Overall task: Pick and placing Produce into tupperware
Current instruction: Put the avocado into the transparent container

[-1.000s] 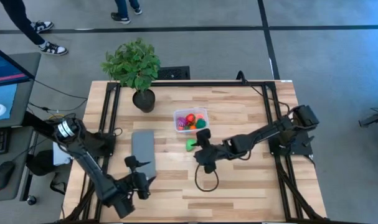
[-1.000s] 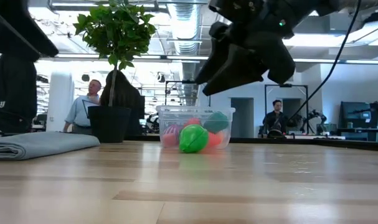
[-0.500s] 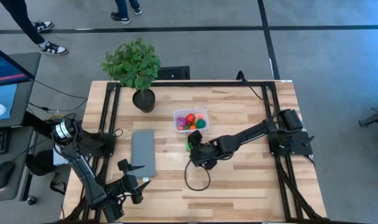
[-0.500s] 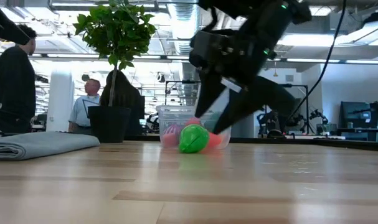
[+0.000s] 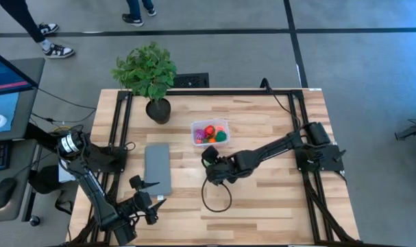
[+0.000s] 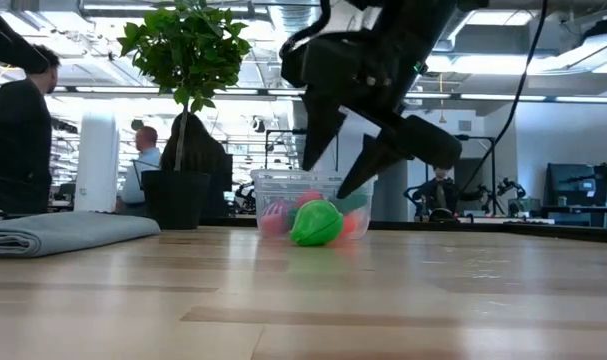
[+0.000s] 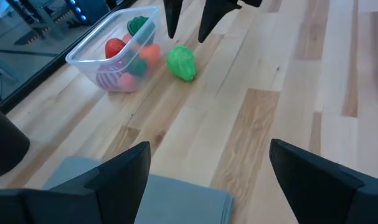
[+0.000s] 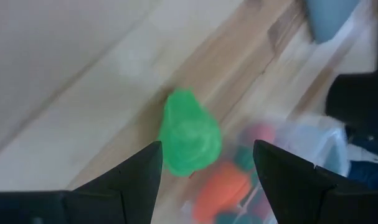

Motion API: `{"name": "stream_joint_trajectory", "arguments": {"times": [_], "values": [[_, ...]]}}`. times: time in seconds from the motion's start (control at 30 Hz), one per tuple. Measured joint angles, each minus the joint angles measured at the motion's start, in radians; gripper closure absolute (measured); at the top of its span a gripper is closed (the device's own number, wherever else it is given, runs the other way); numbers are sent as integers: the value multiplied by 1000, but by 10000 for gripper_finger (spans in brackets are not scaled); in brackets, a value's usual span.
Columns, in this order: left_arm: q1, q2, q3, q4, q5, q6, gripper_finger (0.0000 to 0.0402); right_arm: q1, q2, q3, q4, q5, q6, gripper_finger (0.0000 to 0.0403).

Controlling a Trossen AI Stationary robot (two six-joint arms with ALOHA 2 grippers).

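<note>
Descent still under way: from high beside the small clear squarish plastic tub (image 7: pixel 83 59) down toward the bright green, pear-shaped toy vegetable (image 6: pixel 316 222). Now hangs the right gripper (image 6: pixel 329 180) steeply over that piece, jaws parted and pointing down, one to either side of it, closed on nothing as yet. Looks from the low view to sit just above the green crown, not touching it; cannot be told for certain.

Means, by the look of things, that the reach must still go lower before the squeeze comes. Leaves this as the only loose piece in sight on the pale planked wooden desk (image 5: pixel 262 123), just in front of the tub wall beyond the jaws. Already holds red, orange, pink and dark green pieces in the tub, heaped close together.

Appears glossy, rounded and faintly ribbed, that green piece, so likely to roll or squirt out from a pinch set off-centre. Thin, see-through walls and rounded corners on the tub; light enough, probably, to slide if nudged.

Waits at the near edge with the left gripper (image 7: pixel 207 162), jaws spread wide and empty, just over the folded grey cloth (image 5: pixel 157 168). Well away from both, a leafy potted plant (image 5: pixel 146 68) at the far edge.
</note>
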Motion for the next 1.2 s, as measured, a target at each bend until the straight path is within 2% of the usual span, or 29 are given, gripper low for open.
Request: {"name": "stream_joint_trajectory", "arguments": {"times": [0.2,0.47,0.67,0.93,1.2], "values": [[0,0,0,1,-1,-11,81,-16,0,0,-78,-32,1,127],[1,0,0,8,-31,-24,81,-43,0,0,-79,-65,82,126],[1,0,0,6,-31,-33,81,-37,1,22,-91,-50,104,102],[3,0,0,6,-28,-60,81,-11,11,54,-86,-23,-13,56],[3,1,0,7,-24,-77,81,-16,11,53,-59,-28,-132,46]]}}
